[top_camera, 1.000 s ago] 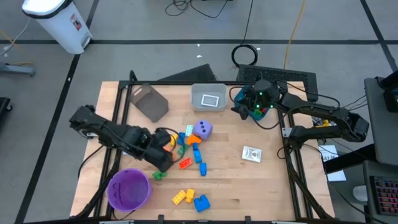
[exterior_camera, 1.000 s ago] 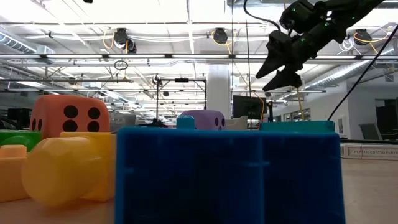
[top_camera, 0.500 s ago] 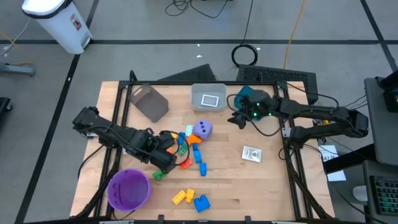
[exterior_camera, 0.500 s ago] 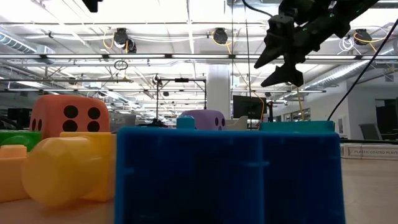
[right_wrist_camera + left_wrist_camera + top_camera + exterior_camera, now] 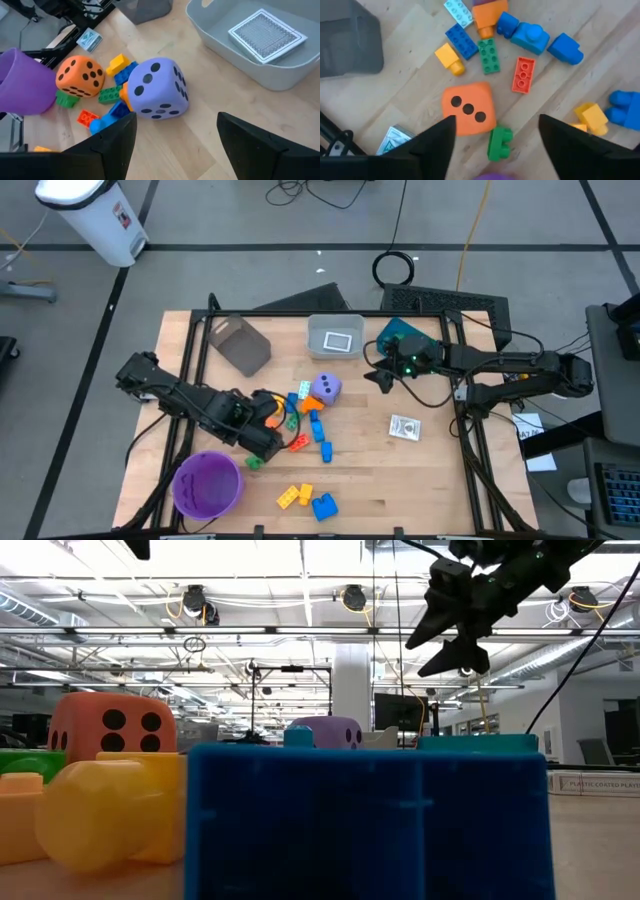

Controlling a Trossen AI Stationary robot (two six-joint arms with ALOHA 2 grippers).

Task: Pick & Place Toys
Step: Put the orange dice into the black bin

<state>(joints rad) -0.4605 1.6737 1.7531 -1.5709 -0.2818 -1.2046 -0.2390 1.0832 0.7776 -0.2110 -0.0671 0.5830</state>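
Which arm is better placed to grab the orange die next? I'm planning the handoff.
Probably the left. The left gripper hangs open right above the orange die, which lies free between its fingers' line. The right gripper hovers beyond the purple die.

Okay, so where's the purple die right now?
In the high view the purple die sits near the table's middle, just below the white bin and at the upper right of the brick pile, with the right gripper off to its right.

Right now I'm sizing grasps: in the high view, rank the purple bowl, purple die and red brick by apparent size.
1. purple bowl, clearly largest.
2. purple die.
3. red brick, smallest.
All rest on the same table, so camera nearness hardly skews this.
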